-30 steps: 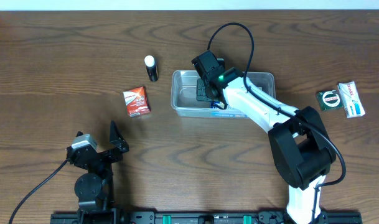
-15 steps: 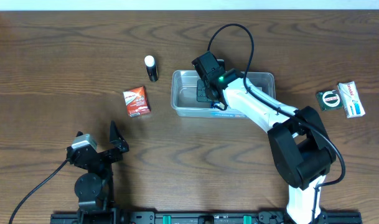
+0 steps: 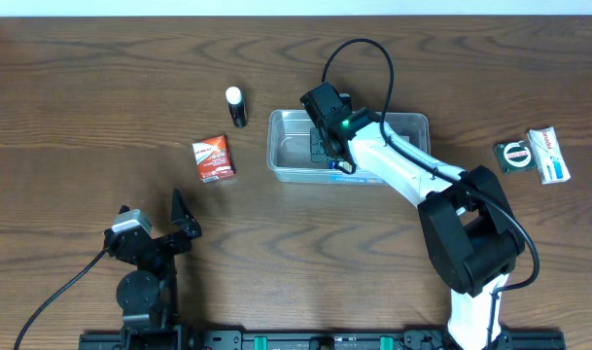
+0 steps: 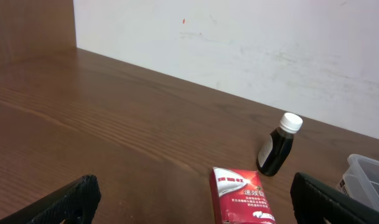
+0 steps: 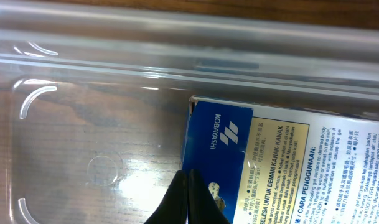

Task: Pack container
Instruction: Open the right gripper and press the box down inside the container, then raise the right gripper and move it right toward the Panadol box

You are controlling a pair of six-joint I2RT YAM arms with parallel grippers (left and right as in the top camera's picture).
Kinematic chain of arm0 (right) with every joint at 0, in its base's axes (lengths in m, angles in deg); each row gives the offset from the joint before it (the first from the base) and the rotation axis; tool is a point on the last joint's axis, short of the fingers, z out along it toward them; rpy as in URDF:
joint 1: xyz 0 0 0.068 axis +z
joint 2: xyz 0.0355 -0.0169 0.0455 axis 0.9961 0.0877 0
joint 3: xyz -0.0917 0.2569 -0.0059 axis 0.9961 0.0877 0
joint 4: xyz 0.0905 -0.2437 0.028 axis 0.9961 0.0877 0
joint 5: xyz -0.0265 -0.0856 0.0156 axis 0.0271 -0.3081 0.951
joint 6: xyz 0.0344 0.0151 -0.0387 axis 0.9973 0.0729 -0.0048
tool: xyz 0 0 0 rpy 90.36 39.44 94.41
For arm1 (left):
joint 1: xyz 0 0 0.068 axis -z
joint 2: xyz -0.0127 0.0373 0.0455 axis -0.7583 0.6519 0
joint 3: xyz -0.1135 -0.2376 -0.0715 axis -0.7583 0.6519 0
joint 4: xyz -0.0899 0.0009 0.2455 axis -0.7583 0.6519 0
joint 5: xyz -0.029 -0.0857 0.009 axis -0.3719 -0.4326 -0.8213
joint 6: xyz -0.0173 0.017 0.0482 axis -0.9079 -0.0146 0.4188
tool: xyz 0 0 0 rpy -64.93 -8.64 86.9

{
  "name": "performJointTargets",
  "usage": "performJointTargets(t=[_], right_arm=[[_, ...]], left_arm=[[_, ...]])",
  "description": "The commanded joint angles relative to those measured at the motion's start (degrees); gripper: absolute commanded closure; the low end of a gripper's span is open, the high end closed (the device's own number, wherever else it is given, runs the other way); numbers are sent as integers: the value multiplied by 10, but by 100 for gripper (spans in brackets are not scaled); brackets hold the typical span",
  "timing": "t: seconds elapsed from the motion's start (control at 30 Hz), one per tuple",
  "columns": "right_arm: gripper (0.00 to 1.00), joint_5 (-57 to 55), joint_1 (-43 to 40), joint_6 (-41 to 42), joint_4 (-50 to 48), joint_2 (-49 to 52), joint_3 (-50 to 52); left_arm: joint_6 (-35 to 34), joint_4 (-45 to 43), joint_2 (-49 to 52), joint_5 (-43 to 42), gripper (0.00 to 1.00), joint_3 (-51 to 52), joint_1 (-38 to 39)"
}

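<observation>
The clear plastic container (image 3: 280, 167) stands at the table's middle back; it also shows in the left wrist view (image 4: 367, 172) and fills the right wrist view (image 5: 83, 130). A blue and yellow box (image 5: 282, 162) lies flat inside it (image 3: 362, 175). My right gripper (image 3: 321, 148) reaches down into the container. Its fingertips (image 5: 188, 186) are pressed together with nothing between them, at the left edge of the blue box. My left gripper (image 3: 152, 236) is open and empty near the front left (image 4: 192, 199).
A red box (image 3: 213, 158) lies left of the container, also in the left wrist view (image 4: 242, 196). A dark bottle with a white cap (image 3: 237, 107) (image 4: 279, 146) stands behind it. A green square packet (image 3: 514, 156) and a white-blue box (image 3: 548, 156) lie at the far right.
</observation>
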State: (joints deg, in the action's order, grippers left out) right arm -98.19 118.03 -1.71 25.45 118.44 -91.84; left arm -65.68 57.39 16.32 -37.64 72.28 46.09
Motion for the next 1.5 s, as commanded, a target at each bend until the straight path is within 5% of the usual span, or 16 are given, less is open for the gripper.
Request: performJointTargets(t=[0.0,0.83,1.07,1.47], right_arm=[[99,-14,-1,-3,1,5,4],[99,-107,-2,-2,45,5,4],[99,-55,-2,-14,49,4,-11],[99,-56,-42,-36,201,-98,-125]], left_arm=[[3,19,-4,15,2,13,-1],[3,19,-4,15,2,13,-1],[3,19,-4,15,2,13,-1],[3,19,-4,15,2,13,-1]])
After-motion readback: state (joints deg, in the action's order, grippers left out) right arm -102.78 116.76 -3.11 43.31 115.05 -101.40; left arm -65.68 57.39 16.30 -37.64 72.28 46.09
